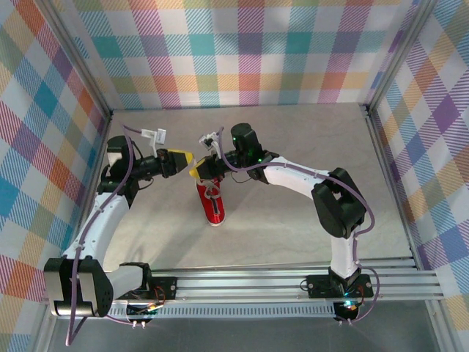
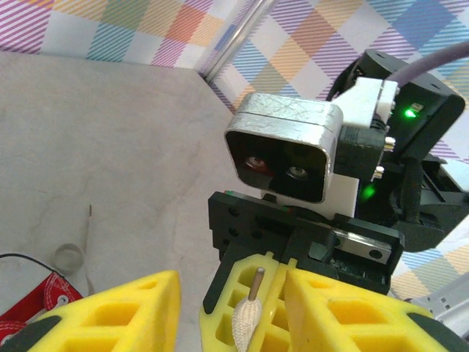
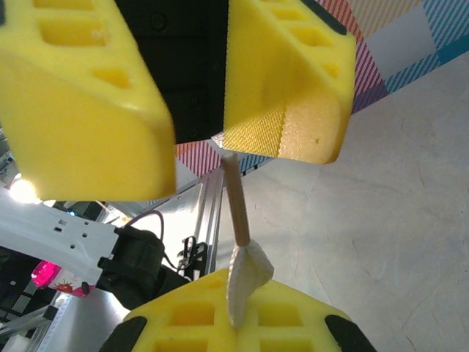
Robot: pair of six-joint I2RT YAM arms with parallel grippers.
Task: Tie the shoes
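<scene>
Plaid walls (image 1: 220,51) in pastel checks close in a pale grey bench (image 1: 308,132), with an aluminium rail (image 1: 256,282) running along its near edge; the red sneaker (image 1: 212,209) lies on the bench about midway across, lengthwise toward that rail. Its far end sits directly below the right gripper (image 1: 196,172), while the left gripper (image 1: 183,159) hangs just to the left of it and a little farther back; the two grippers meet nearly tip to tip above the sneaker's far end. In the right wrist view the right gripper's yellow fingers (image 3: 286,73) are drawn in, and the thin stiff end of the lace (image 3: 238,220) sticks out free toward the left gripper's open fingers; lower down the lace widens into woven tape that is held in the right gripper's yellow fingers. In the left wrist view the left gripper's own fingers (image 2: 110,315) stand apart, and the lace end sits in the gap between them, held by the yellow fingers of the facing right gripper; the left gripper has no hold on it. At the lower left of that view a corner of the red sneaker shows on the bench, well below the left gripper's fingers.
</scene>
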